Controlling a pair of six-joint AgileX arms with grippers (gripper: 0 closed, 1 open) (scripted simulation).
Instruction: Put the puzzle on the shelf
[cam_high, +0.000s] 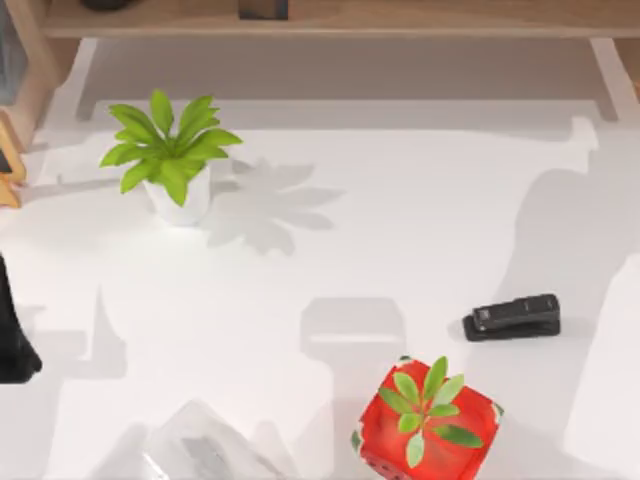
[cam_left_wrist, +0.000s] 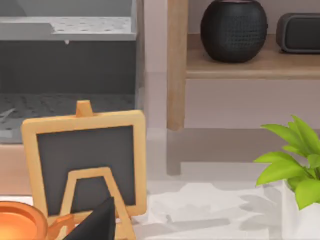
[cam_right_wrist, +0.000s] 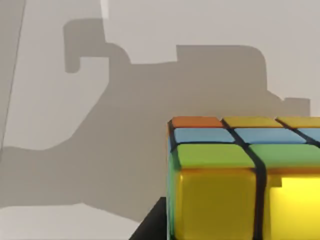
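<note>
Close up, right wrist: puzzle (cam_right_wrist: 245, 180) over tabletop (cam_right_wrist: 200, 30).

The puzzle (cam_right_wrist: 235, 185) shows yellow, green, blue and orange tiles on black. A black stapler (cam_high: 512, 316) lies at 1 o'clock from the red box (cam_high: 425, 432) with green leaves, on the white tabletop (cam_high: 380, 220).

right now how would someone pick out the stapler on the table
Look at the white tabletop, toward the top view's right side. The stapler lies flat there, just above the red box of green leaves. It is the low, long black thing, with no leaves.
</note>
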